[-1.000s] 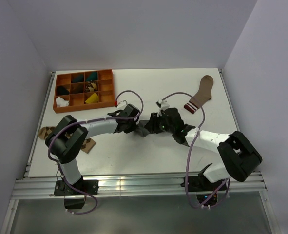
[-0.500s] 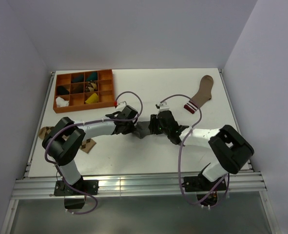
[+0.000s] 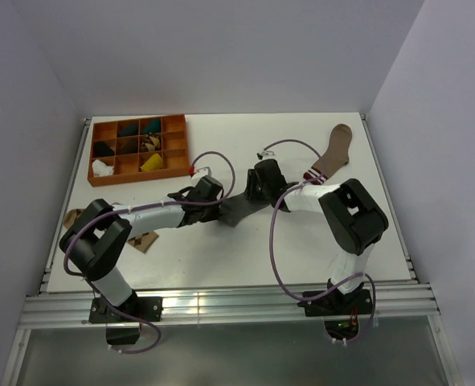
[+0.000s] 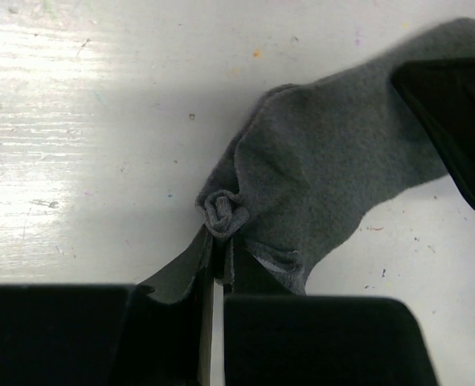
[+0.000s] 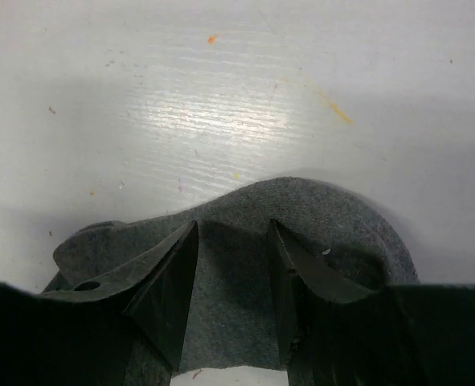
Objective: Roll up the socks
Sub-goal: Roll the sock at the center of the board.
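The left fingers (image 4: pixel 179 275) were shut tight on a bunch of the grey sock (image 4: pixel 325 177). The right fingers (image 5: pixel 170 281) stood open over it.

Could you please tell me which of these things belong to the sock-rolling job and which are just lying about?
Job: grey sock; left hand, pinching it; right hand, open over it.
Also job: brown sock with striped cuff; diamond-patterned sock; orange tray.
Lying about: nothing.
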